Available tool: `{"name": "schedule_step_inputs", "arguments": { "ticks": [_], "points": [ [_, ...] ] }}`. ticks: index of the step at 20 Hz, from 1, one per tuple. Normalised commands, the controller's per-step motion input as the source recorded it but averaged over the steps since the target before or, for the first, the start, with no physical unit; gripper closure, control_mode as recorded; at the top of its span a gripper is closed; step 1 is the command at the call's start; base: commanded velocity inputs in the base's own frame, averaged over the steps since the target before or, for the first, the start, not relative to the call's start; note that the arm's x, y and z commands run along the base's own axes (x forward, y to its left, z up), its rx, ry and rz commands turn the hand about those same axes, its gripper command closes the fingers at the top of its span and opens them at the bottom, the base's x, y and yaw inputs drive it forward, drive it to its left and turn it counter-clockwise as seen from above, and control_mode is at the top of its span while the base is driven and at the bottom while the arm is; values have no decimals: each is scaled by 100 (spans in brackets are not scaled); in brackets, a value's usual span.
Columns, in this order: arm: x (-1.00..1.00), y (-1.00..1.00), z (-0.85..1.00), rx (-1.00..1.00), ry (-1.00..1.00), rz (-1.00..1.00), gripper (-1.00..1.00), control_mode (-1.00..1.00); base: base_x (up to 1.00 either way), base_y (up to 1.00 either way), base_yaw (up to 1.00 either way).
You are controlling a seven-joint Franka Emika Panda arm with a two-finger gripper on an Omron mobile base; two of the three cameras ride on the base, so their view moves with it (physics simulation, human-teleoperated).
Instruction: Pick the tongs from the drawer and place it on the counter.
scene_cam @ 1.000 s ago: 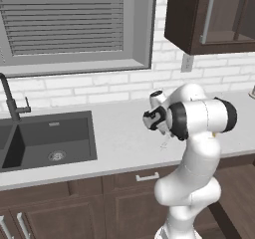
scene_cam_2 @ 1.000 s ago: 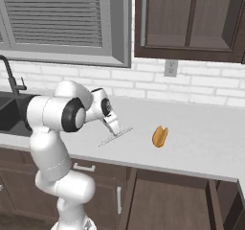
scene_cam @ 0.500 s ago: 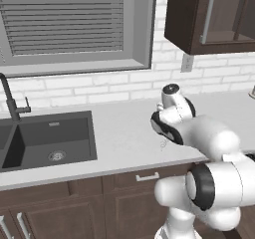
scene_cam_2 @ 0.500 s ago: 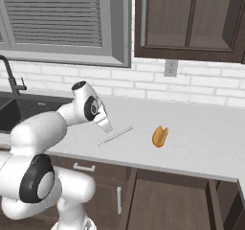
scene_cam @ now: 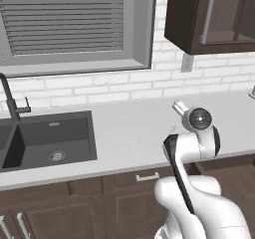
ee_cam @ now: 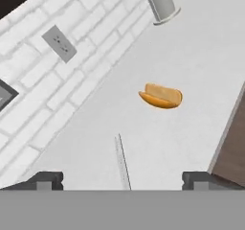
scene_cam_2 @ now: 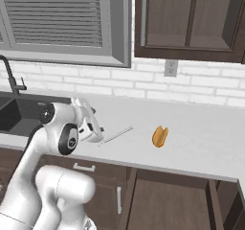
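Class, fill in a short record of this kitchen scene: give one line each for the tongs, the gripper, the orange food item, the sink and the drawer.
tongs: lying flat on the counter, at, free of the gripper
gripper: open, raised above the counter beside the tongs, holding nothing
orange food: on the counter, apart from the tongs
sink: dark basin set in the counter, with a dark tap
drawer: open under the counter edge, brown inside

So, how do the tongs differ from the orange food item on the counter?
The tongs are slim, long and pale silver; the orange food item is short, rounded and plump. The tongs lie nearer the open gripper, while the food item lies farther along toward the wall outlet. Both rest flat on the counter, apart from each other.
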Motion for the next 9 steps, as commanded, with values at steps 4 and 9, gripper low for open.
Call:
{"name": "schedule_step_inputs", "arguments": {
  "ticks": [4, 9],
  "points": [
    [-100, 0, 100, 0, -43, 0, -100, -100, 0, 0, 0],
    [-100, 0, 100, 0, -28, 0, -100, -100, 0, 0, 0]
  ]
}}
